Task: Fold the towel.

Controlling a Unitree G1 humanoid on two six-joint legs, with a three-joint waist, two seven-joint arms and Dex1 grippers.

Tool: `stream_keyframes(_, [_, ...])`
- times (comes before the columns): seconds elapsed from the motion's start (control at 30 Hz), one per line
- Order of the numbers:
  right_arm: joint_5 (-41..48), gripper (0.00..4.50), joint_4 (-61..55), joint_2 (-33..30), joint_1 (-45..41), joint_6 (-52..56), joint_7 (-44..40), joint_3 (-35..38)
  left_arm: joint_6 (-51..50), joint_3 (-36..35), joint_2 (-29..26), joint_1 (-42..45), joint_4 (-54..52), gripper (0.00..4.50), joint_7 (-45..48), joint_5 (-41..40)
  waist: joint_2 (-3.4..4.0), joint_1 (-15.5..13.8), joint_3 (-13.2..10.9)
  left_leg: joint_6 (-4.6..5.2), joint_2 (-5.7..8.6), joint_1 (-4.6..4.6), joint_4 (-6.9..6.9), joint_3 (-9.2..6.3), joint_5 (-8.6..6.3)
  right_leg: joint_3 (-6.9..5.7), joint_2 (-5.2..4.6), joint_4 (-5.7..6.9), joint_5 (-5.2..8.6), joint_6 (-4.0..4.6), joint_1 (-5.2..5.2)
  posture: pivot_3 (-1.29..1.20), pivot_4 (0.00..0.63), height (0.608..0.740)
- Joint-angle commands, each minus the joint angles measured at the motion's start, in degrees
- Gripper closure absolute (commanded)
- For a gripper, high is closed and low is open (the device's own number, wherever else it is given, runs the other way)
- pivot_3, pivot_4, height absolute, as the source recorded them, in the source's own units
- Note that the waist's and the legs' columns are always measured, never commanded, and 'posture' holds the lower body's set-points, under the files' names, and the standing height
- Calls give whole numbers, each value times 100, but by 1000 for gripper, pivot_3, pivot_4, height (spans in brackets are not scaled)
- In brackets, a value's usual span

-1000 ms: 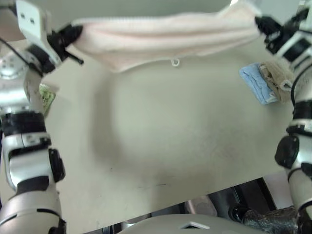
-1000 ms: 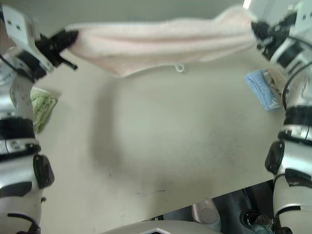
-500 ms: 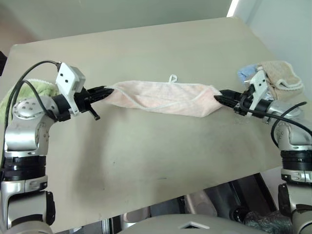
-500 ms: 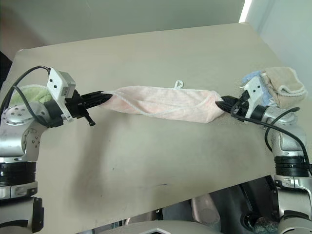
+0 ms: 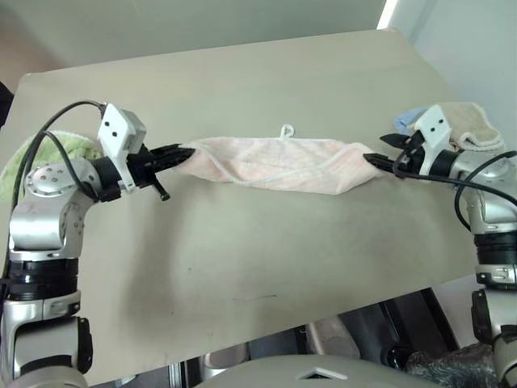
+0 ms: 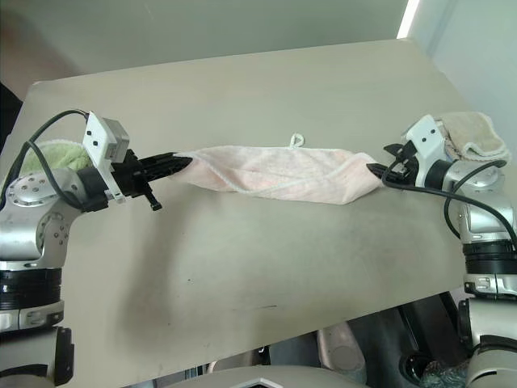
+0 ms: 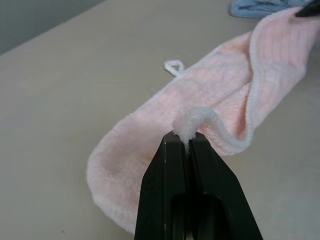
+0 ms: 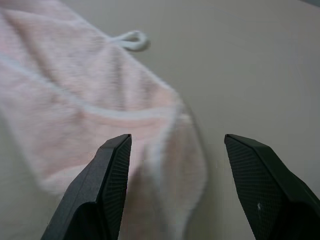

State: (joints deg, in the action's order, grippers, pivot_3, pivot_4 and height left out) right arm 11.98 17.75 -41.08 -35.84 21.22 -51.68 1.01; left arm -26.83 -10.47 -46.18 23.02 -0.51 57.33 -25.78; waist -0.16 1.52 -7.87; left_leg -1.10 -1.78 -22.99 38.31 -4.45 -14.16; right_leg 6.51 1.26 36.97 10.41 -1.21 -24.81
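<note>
Pale pink terry cloth towel (image 5: 279, 164): lying mid-frame on tabletop (image 5: 266, 250), folded lengthwise, loop at upper edge | L gripper (image 5: 184, 153): pinched tight on towel's left end | R gripper (image 8: 175, 150): fingers spread, right end loose | handling: likely soft, light, floppy; grab at corners/hem, not mid-cloth

head pair looking down, wrist views close, sharing towel (image 5: 279, 162)
</note>
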Motion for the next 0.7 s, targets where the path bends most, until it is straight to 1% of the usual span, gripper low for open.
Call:
stream_keyframes(0.03, [-36, 1367, 255, -101, -400, -96, -199, 25, 5, 13, -305, -311, -235, 4500, 303, 15, 1, 5, 0, 0, 0, -1, -2, 1, 0, 1, 0, 0, 1, -2, -4, 0, 150, 740])
stream_keyframes(0.2, [-89, 1367, 585, -65, -930, 58, -626, -212, 81, 3, -342, -531, -230, 4500, 339, 43, 0, 1, 0, -3, -3, -8, -23, 1, -2, -1, 2, 1, 6, -13, -21, 0, 150, 740])
stream_keyframes(0.37, [-379, 1367, 823, 59, -1201, 302, -875, -717, 103, 25, -305, -562, -263, 4500, 310, 63, 0, -9, 0, -3, -4, -16, -28, -4, -2, -7, 2, 1, 8, -11, -28, 0, 150, 740])
stream_keyframes(0.53, [-593, 1367, 1047, 119, -1220, 189, -971, -947, 83, -41, -322, -619, -307, 4500, 274, 50, 1, -14, 0, -3, -4, -19, -24, -4, -3, -6, 0, 2, 11, -4, -29, 0, 150, 740])
stream_keyframes(0.7, [-762, 1367, 1229, 151, -1216, 76, -943, -996, 76, -95, -338, -699, -366, 4500, 246, 21, 1, -12, 0, -3, -4, -19, -24, -4, -3, -6, 0, 3, 15, 4, -29, 0, 150, 740])
